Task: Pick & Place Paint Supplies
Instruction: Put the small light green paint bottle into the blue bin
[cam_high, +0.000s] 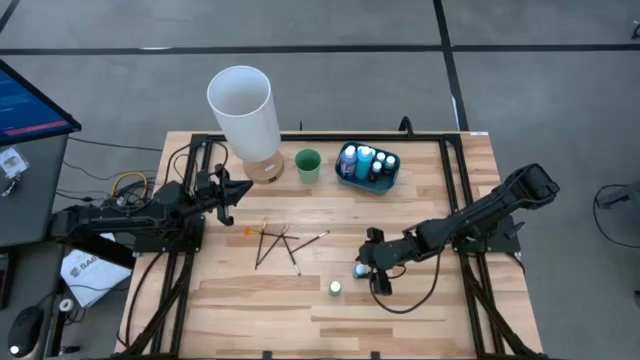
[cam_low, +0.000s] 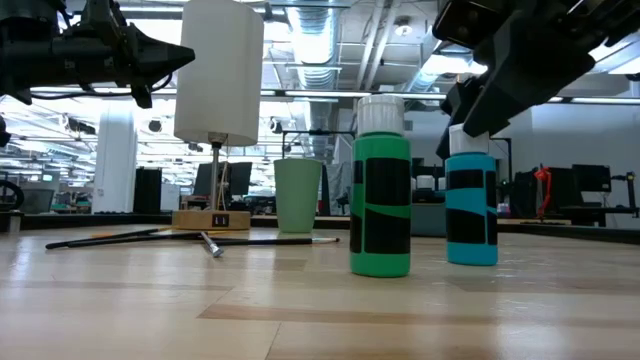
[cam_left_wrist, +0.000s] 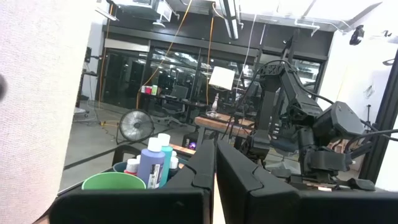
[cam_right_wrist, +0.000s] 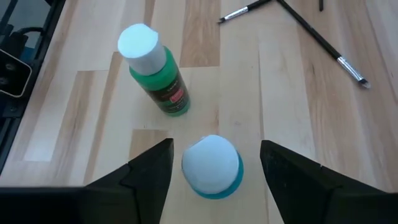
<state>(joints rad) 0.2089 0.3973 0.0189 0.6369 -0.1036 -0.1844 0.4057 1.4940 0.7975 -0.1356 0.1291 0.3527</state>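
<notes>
No lettering could be read anywhere; the dark label on the white-capped green paint bottle (cam_right_wrist: 155, 68) carried print too small to make out.

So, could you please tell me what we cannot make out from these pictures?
- Blue tray, high view: bottles too small and crowded to count.
- Brushes, high view: too thin and crossed to count.
- Teal bottle, low view: cap partly hidden by the right gripper, which is open around it.
- Left gripper, left wrist view: shut fingers hide the table ahead.
</notes>
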